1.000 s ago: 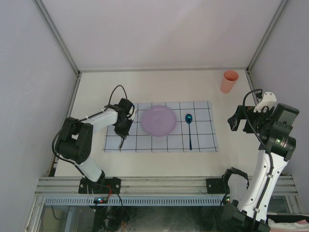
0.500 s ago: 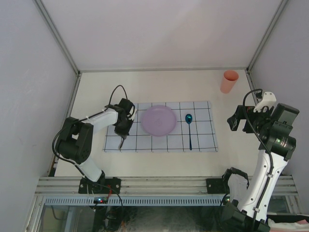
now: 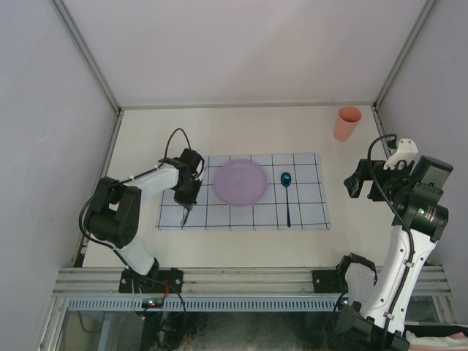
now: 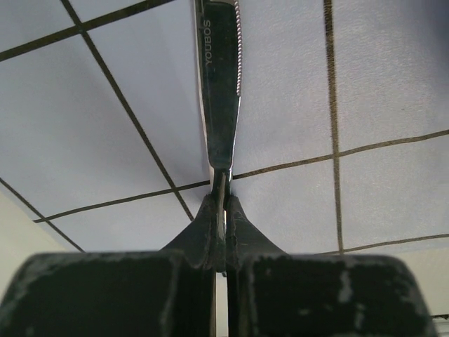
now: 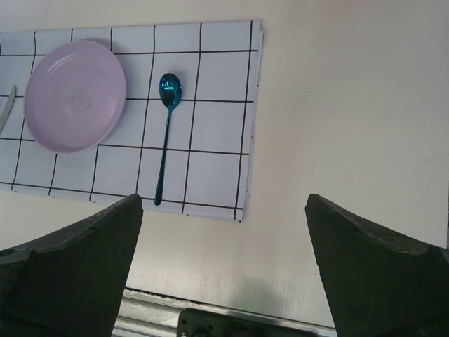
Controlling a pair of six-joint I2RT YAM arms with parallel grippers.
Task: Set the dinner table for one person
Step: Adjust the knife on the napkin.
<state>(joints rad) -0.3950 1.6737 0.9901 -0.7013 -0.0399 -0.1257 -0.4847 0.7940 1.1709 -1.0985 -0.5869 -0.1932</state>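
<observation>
Counter (image 3: pixel 292 139): large, flat, rectangular, matte off-white, plain surface, edged by aluminium rails. It fills the floor of the enclosure and carries every item listed below.

Cloth (image 3: pixel 307 212): pale blue-grey rectangle with a dark grid of thin lines, lying flat at the middle of the counter, long side running left to right.

Plate (image 3: pixel 240 182): round, shallow, smooth lilac, on the cloth near its centre.

Spoon (image 3: pixel 287 197): glossy metallic blue, oval bowl pointing to the far side, slim straight handle. It lies on the cloth just to the right of the plate, apart from it.

Cup (image 3: pixel 347 123): salmon-orange, tapered, upright at the far right corner of the counter, well apart from the cloth.

Left claw (image 4: pixel 221 207): dark, scuffed fingers closed tight on the thin end of a knife (image 4: pixel 219 84). The knife is polished steel, narrow, with one serrated edge and stamped lettering. It sits over the left part of the cloth, left of the plate. Whether the blade touches the cloth cannot be told.

Right claw (image 5: pixel 223 200): fingers spread wide, gripping nothing, held above the right side of the counter, off the cloth and nearer than the cup
</observation>
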